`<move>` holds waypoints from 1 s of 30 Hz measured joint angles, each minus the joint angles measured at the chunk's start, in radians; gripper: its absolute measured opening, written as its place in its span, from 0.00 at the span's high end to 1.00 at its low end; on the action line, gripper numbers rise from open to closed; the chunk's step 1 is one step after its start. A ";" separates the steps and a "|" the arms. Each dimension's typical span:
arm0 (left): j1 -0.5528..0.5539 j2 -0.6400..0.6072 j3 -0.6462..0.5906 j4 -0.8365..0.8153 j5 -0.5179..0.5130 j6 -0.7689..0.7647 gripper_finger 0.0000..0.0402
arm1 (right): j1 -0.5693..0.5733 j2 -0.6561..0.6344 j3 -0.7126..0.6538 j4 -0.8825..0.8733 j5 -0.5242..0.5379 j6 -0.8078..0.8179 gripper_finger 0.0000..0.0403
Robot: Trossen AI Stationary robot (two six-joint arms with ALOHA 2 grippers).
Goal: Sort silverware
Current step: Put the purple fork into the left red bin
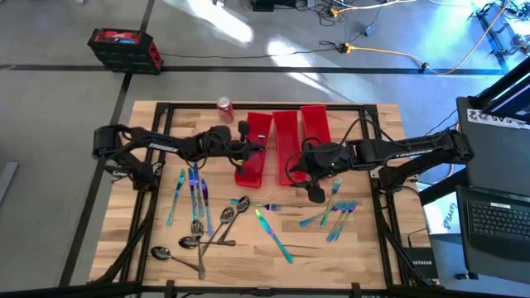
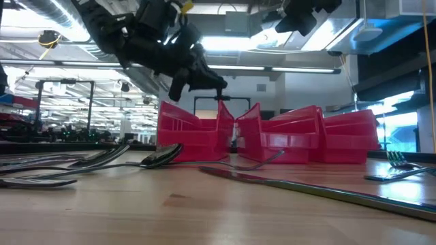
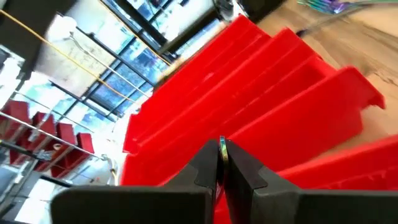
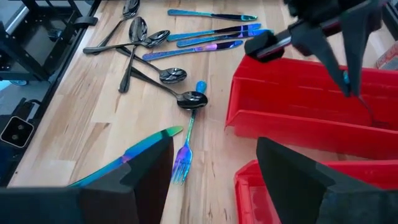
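Three long red bins point(image 1: 286, 145) stand side by side at the far middle of a pale wooden table point(image 1: 248, 265) with a black frame, and a red soda can point(image 1: 224, 105) stands just left of them; no writing on the can, the bins or the arms can be read. Around the table lies a grey floor with cables and a red-and-black case point(image 1: 124, 48), a laptop point(image 1: 497, 223) sits off to the right, and the low view shows a bright hall with shelving and ceiling lights behind the bins. The left gripper point(image 1: 257, 149) hangs above the leftmost bin, its fingers point(image 3: 202, 171) pinched together on a slim iridescent piece point(image 3: 222, 148) whose end shows between the tips; whether it is a fork or a knife cannot be told. The right gripper point(image 1: 317, 192) hovers well above the table just in front of the bins, its fingers point(image 4: 146, 165) standing wide apart with nothing between them. The rest of the silverware point(image 1: 207, 219) lies on the wood: a teal knife point(image 4: 127, 155) and a purple-blue fork point(image 4: 183, 158) below the right gripper, more coloured forks point(image 1: 339, 213) beside it on its outer side, dark spoons point(image 4: 146, 56) and blue knives point(image 1: 192, 192) in front of the left arm.
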 joint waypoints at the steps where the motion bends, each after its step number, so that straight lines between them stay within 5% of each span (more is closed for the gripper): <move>1: 0.004 -0.006 0.000 -0.018 0.000 -0.004 1.00 | 0.000 0.000 0.000 0.001 0.000 0.000 0.46; 9: 0.001 -0.015 0.000 -0.131 0.027 0.015 0.99 | 0.000 0.000 0.000 0.007 0.003 0.000 0.46; 30: 0.000 -0.015 0.000 -0.094 -0.036 -0.027 0.79 | 0.000 0.000 0.000 0.014 0.023 0.000 0.46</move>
